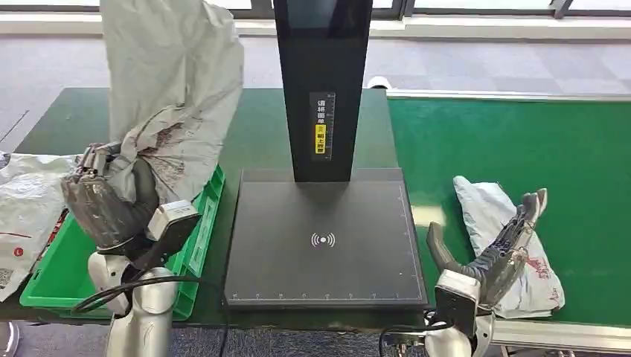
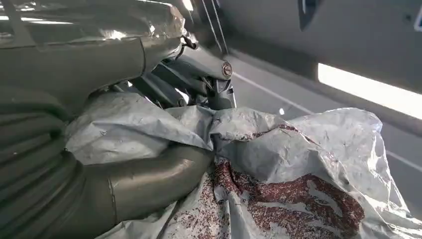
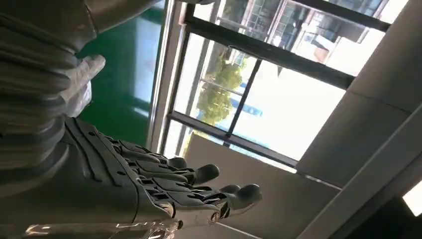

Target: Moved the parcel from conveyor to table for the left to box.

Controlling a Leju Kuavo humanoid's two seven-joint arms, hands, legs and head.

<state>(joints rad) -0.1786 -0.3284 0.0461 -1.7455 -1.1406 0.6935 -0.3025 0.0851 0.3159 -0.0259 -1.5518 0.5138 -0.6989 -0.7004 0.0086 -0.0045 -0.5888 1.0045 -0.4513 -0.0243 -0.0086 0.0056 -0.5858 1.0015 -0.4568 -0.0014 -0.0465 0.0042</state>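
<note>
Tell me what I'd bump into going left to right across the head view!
White parcels at the edge → green bin → left robot hand gripping a grey parcel → black scanner stand → right robot hand → grey parcel on the conveyor.

A white contactless wave sign (image 1: 322, 239) stands on the black scanner base (image 1: 283, 253). The black post (image 1: 322, 89) bears a label (image 1: 321, 126) with characters too small to read.

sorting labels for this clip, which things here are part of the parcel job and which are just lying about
Part of the job:
held parcel, gripped by the left robot hand
green box
parcel on the conveyor, by the open right robot hand

Just lying about:
scanner stand and its pad
white bag left of the box
</note>
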